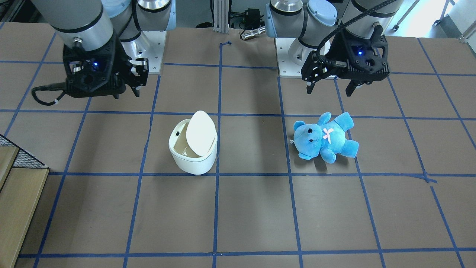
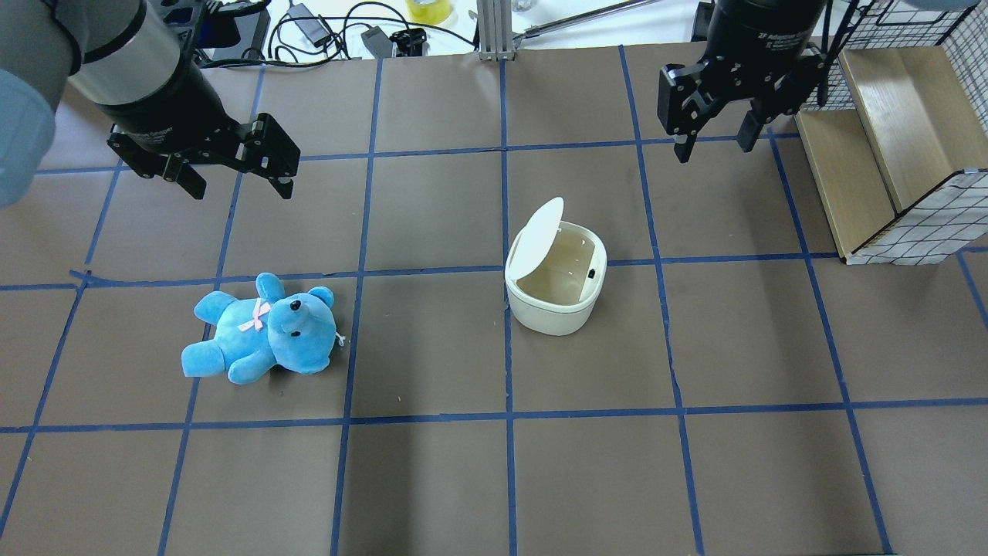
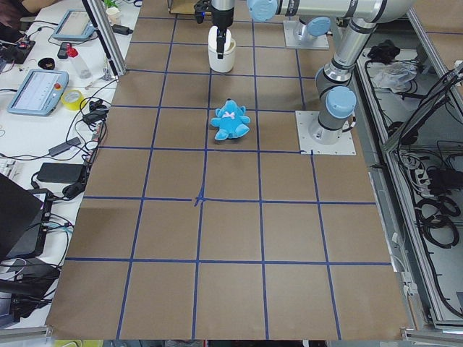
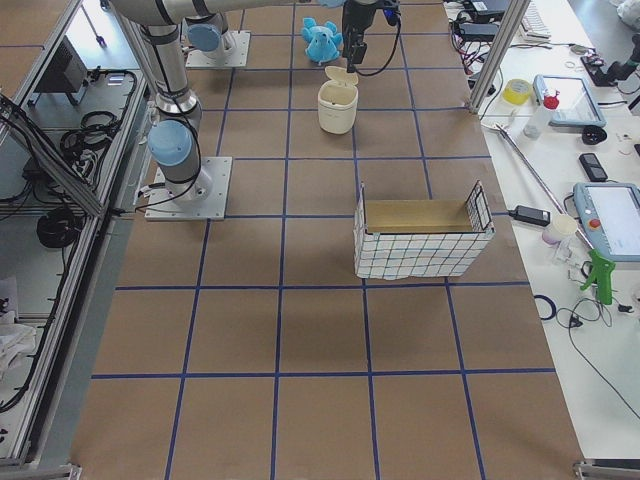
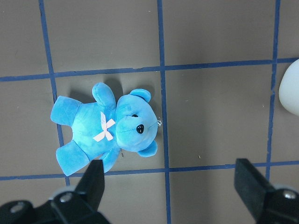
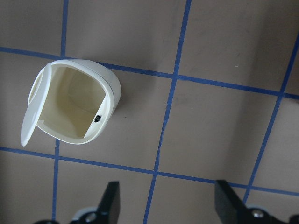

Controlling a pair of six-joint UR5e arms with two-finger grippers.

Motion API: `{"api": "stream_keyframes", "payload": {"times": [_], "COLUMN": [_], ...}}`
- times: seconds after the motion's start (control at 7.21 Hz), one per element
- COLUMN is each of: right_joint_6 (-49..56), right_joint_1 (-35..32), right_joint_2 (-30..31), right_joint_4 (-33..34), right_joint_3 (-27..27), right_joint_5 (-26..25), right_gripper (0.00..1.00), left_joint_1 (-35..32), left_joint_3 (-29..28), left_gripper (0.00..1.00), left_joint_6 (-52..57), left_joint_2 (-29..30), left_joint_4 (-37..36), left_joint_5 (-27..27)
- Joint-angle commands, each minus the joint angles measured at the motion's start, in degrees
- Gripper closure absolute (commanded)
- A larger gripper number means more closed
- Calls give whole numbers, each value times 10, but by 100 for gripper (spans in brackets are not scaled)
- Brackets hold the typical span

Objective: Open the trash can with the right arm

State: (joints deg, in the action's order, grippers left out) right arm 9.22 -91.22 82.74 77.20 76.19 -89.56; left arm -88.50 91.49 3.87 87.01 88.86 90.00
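Brown table, gridded in blue tape, runs wide on every side of the bin, which stands just right of centre. Its lid is tipped up at the left rim and the mouth is exposed. The right gripper hangs far right, well apart from the bin, fingers spread. The left gripper, also spread, hangs beyond the teddy. A basket at the right edge is cut off, as are both arms.
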Motion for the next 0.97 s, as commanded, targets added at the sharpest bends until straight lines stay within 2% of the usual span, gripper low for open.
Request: {"api": "stream_keyframes", "payload": {"times": [0.0, 0.14, 0.55, 0.83], "right_joint_6": [41, 35, 14, 12], "right_joint_1": [24, 25, 25, 26], "right_joint_2": [1, 1, 15, 32], "right_joint_4": [20, 83, 149, 140], "right_joint_3": [2, 6, 34, 49], "right_joint_5": [4, 6, -5, -7], "right_gripper": [0, 0, 0, 0], "left_joint_1": [0, 0, 0, 0], "left_joint_3": [0, 0, 0, 0], "left_gripper": [0, 0, 0, 0], "left_joint_6": [0, 0, 0, 0], "left_joint_2": [0, 0, 0, 0], "left_joint_4": [0, 0, 0, 0], "left_joint_5": [0, 0, -1, 0]}}
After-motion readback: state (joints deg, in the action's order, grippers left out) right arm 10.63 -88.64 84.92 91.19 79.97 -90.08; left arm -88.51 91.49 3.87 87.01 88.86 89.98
